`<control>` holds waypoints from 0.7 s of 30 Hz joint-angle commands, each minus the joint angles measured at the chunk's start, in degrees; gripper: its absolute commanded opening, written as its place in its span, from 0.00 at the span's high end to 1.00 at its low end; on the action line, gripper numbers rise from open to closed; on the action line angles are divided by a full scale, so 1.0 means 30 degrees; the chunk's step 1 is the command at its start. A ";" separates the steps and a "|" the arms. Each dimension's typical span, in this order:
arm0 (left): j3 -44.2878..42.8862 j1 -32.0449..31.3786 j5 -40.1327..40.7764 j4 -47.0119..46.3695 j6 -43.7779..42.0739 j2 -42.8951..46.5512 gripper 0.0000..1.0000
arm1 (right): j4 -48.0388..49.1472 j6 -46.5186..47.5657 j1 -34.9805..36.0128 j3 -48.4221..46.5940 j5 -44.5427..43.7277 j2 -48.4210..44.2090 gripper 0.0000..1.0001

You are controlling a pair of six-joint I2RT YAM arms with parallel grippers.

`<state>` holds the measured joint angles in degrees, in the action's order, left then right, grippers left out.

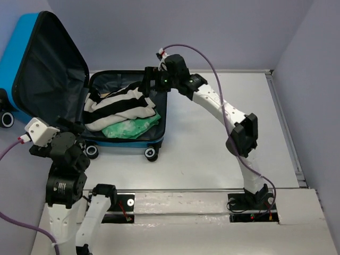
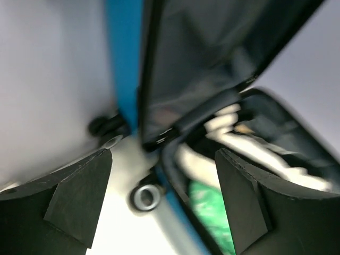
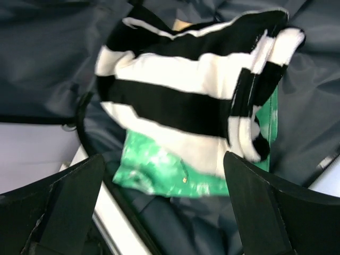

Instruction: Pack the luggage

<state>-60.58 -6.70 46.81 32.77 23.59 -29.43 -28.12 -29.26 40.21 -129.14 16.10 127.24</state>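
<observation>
Your luggage [image 1: 50, 69] lies open at the desk's far left, with a striped garment [image 1: 119, 106] and a green garment [image 1: 130, 127] inside — loading looks finished. Left jaws and right jaws gape wide, holding nothing. Next, probably, close the lid — keep cloth off the rim.

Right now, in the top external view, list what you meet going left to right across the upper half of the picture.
Raised luggage lid → striped garment → right hand, open above the case's far right corner → right arm's elbow.
</observation>
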 commanded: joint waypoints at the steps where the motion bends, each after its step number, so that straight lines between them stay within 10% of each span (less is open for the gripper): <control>1: 0.1266 0.0153 0.4724 0.2143 0.1889 -0.0971 0.13 | 0.0816 0.2220 0.0133 0.1879 -0.0296 -0.3941 0.01; 11: 0.0683 0.4569 0.6694 -0.3711 -0.2853 -0.5650 0.15 | 0.4268 0.2428 -0.1037 1.2009 0.0579 -0.7784 0.00; 21: -0.1841 0.5133 0.7893 -0.6352 -0.5343 -1.0346 0.36 | 0.4920 0.2194 -0.1039 1.2376 0.1106 -0.3398 0.01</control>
<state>-65.08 7.68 65.78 20.91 11.55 -60.42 -17.34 -22.35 36.75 -89.14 17.50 114.15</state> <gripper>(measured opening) 0.721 0.996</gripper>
